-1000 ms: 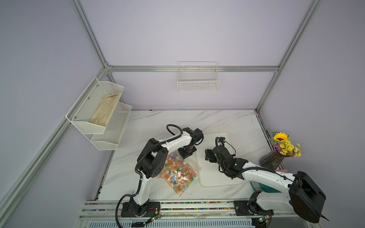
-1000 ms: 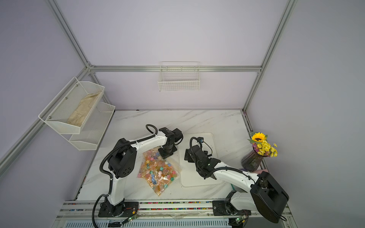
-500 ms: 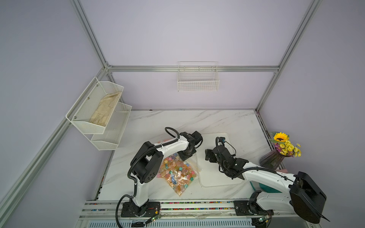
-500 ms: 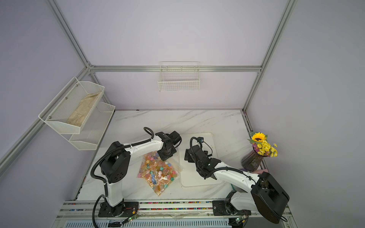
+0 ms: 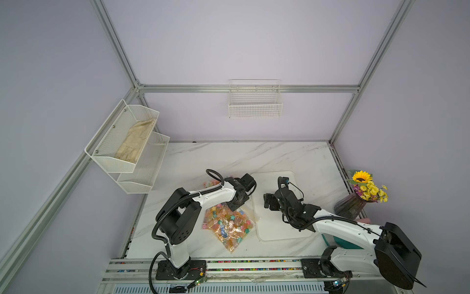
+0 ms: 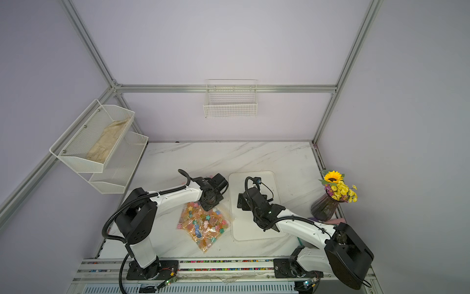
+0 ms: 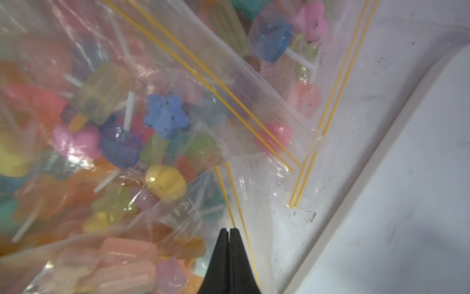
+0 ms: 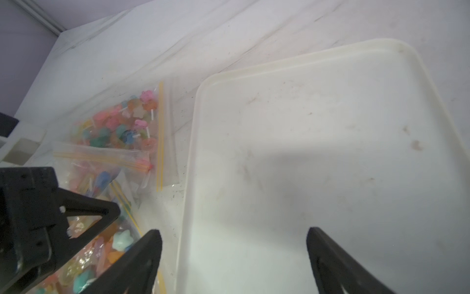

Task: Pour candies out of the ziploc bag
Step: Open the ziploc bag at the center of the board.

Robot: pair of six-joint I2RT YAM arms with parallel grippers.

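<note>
Candies [image 7: 165, 117] blurred inside ziploc bag [image 7: 267, 107]; left pincer [image 7: 229, 230] pressed together, right pincer [image 8: 233, 230] spread.

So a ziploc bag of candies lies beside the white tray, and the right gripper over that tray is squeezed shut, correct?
Not quite. The right gripper is open, its fingers spread wide apart, as the right wrist view shows. The rest holds: it hangs over the white tray, and a ziploc bag of candies lies beside it.
</note>
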